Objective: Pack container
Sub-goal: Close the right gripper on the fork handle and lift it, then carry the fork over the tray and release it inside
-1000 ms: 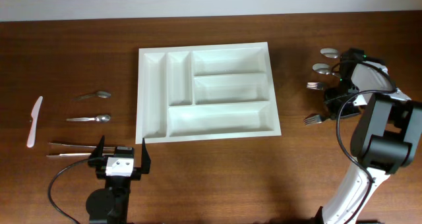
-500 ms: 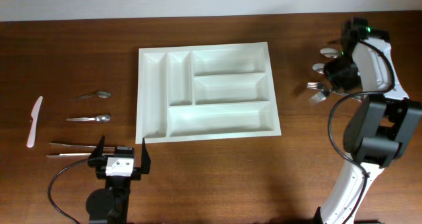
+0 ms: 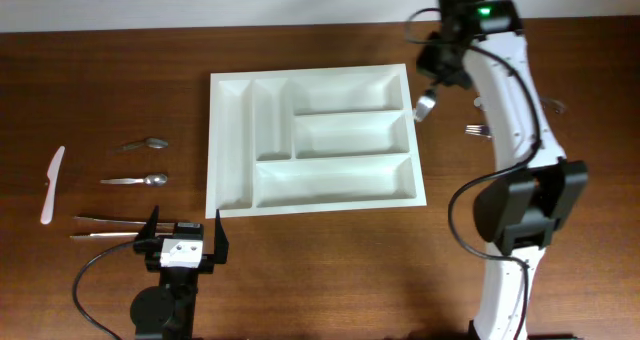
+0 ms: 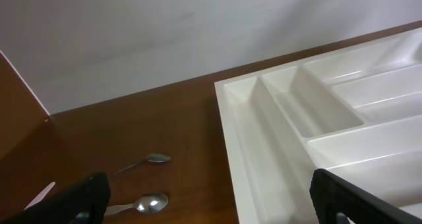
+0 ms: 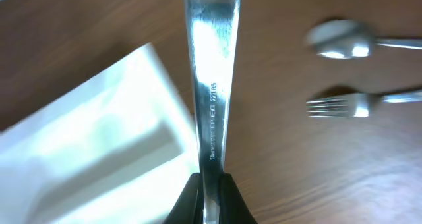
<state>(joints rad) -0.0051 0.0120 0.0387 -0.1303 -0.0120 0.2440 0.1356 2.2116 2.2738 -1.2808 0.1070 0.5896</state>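
Note:
The container (image 3: 232,150), a big white compartment tray, lies at the table's middle. My right gripper (image 3: 438,78) hovers just past its far right corner, shut on a metal fork (image 3: 427,105) whose head hangs beside the rim. In the right wrist view the fork's handle (image 5: 211,85) runs straight up from the closed gripper (image 5: 211,184), over the container's corner (image 5: 99,138). My left gripper (image 3: 183,230) rests open near the front edge, left of the container, with nothing between its fingers; it also shows open in the left wrist view (image 4: 214,211), facing the container's left compartments (image 4: 297,112).
Two spoons (image 3: 145,143) (image 3: 135,180), a white plastic knife (image 3: 52,185) and two long metal pieces (image 3: 105,220) lie left of the tray. Right of it lies another fork (image 3: 476,131). The right wrist view also shows a spoon (image 5: 339,43) above that fork (image 5: 339,105).
My right arm has lifted a fork from the right side of the table and swung it left and back, to the container's far right corner. The left arm has stayed put.

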